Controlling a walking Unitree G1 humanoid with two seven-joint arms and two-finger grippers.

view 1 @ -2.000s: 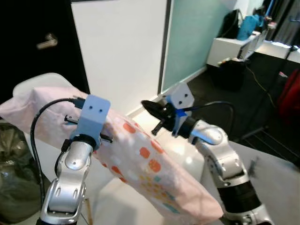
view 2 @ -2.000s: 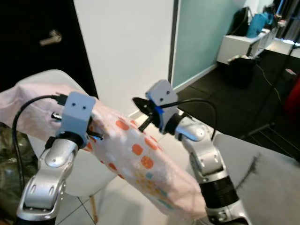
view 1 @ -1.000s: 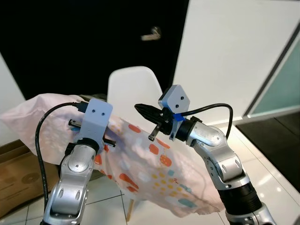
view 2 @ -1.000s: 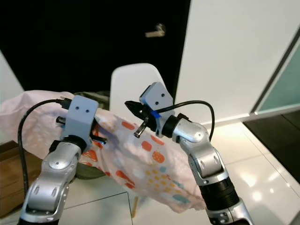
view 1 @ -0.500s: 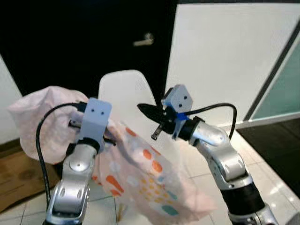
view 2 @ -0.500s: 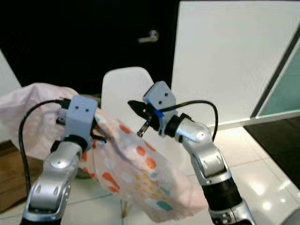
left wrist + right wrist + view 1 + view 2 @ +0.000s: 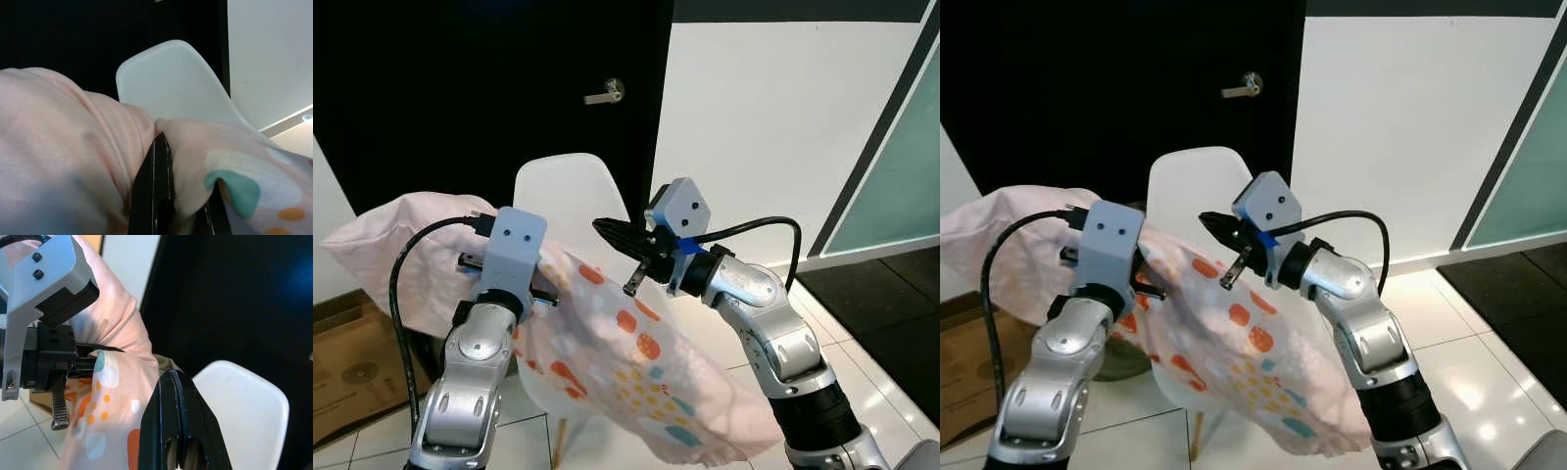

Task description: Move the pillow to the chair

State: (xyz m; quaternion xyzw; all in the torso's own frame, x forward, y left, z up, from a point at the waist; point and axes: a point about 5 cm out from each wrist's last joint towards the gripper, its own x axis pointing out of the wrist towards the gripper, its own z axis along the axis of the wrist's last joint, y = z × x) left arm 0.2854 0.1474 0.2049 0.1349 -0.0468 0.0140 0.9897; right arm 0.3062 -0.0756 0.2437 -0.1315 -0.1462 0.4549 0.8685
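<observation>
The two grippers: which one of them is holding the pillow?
The left gripper. Its fingers are shut on a fold of the pink pillow, which hangs from it before the white chair. The right gripper is shut too, but holds nothing.

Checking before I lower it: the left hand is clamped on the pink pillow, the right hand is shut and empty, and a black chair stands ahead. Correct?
One error: the chair is white, not black, as the left eye view shows; the door behind it is black. The rest holds: the left hand is clamped on the pink pillow, and the right hand is shut and empty.
</observation>
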